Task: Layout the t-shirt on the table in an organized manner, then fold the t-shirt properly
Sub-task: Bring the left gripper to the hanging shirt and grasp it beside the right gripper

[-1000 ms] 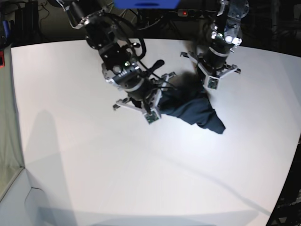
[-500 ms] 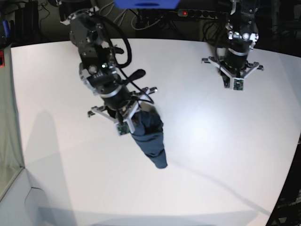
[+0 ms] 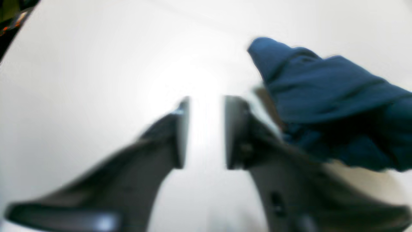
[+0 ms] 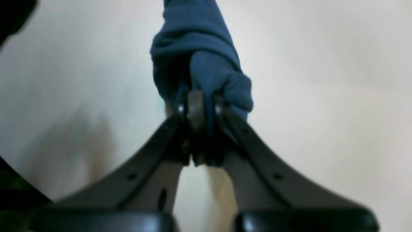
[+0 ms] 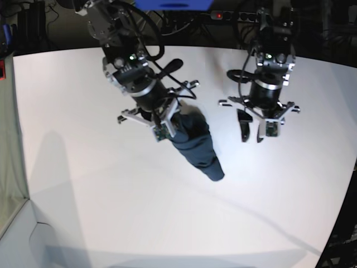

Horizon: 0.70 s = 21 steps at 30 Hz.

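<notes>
Now right gripper [image 4: 199, 109] clamps bunched t-shirt [image 5: 196, 142], cloth dangling over table [image 5: 83, 184] centre. Left gripper [image 3: 203, 132] empty, jaws apart beside it. You should catch free hem, then spread wide before lowering.

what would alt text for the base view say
The right claw grips a bunched navy t-shirt, which hangs down over a white table. The left claw is open and empty beside it.
</notes>
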Each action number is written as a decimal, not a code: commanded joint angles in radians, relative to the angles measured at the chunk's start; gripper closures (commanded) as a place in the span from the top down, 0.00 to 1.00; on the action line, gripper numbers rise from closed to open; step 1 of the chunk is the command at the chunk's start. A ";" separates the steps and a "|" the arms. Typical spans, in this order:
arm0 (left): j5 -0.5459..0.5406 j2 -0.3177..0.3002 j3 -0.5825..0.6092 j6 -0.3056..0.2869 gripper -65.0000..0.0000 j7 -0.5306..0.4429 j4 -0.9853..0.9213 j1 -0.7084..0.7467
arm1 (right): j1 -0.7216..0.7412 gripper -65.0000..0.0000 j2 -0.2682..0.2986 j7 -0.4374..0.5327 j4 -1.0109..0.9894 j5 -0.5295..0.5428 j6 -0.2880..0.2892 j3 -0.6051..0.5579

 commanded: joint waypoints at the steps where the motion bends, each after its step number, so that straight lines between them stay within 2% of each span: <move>1: 0.000 -0.008 0.011 0.000 0.43 -0.027 0.016 -0.011 | 0.011 0.00 0.002 0.028 0.022 0.000 0.000 0.000; 3: 0.000 -0.029 0.050 0.000 0.55 -0.027 -0.005 -0.013 | 0.011 0.00 0.003 0.028 0.022 0.000 0.000 0.000; 4: 0.000 -0.048 0.077 0.000 0.57 -0.027 -0.019 -0.017 | 0.011 0.00 0.003 0.028 0.022 0.000 0.000 0.000; 10: 0.000 -0.180 0.262 0.008 0.51 -0.035 -0.104 -0.080 | 0.001 0.00 0.005 0.028 0.022 0.000 0.000 0.000; 14: 0.014 -0.209 0.321 0.009 0.51 -0.035 -0.111 -0.131 | -0.006 0.00 0.005 0.028 0.022 0.000 0.000 0.000; 21: 0.297 -0.200 0.473 0.008 0.51 -0.036 -0.143 -0.197 | -0.006 0.00 0.005 0.028 0.022 0.000 0.000 0.000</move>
